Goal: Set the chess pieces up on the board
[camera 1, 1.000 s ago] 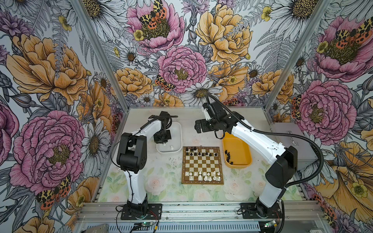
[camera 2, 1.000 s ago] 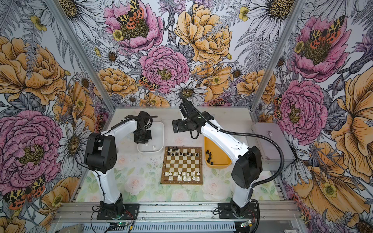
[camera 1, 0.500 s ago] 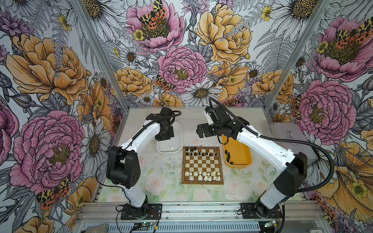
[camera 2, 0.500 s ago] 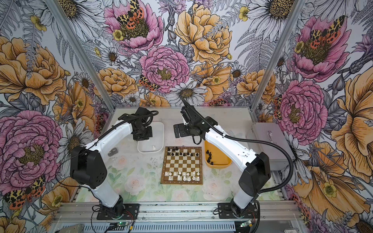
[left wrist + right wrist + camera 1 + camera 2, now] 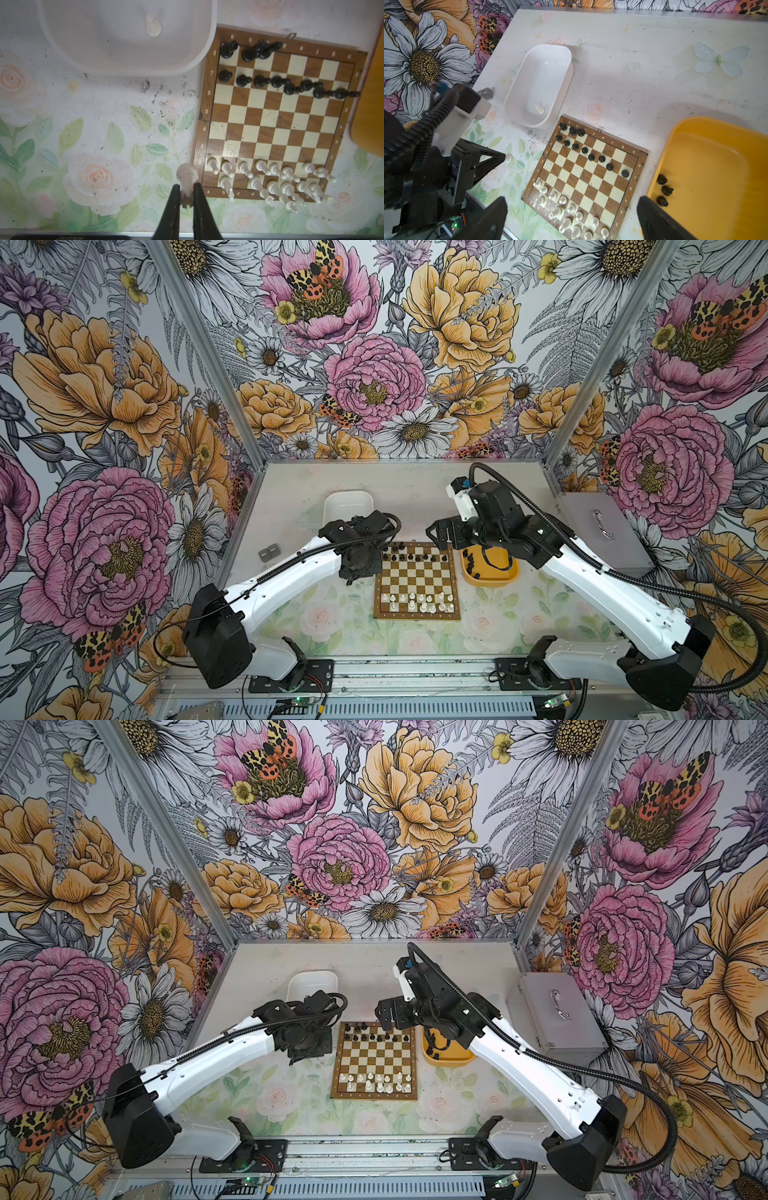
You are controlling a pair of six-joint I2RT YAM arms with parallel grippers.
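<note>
Beside the left edge of the checked wooden board [image 5: 417, 578], over the scuffed rose-printed table [image 5: 345, 626], the left gripper [image 5: 186, 187] pinches a glossy white piece [image 5: 186, 175] between slim tapered black fingers; its base is round and its top notched. Black chessmen [image 5: 409, 556] line the board's far rows and white chessmen [image 5: 419, 601] its near rows. The right gripper [image 5: 571, 200] hangs empty with its jaws spread wide above the board's far right corner. A smooth rounded white tray [image 5: 517, 87] holds one fallen piece, and a yellow tray [image 5: 675, 133] holds several black ones.

Board [image 5: 415, 576] between left tray [image 5: 348, 506], right tray [image 5: 494, 578]
</note>
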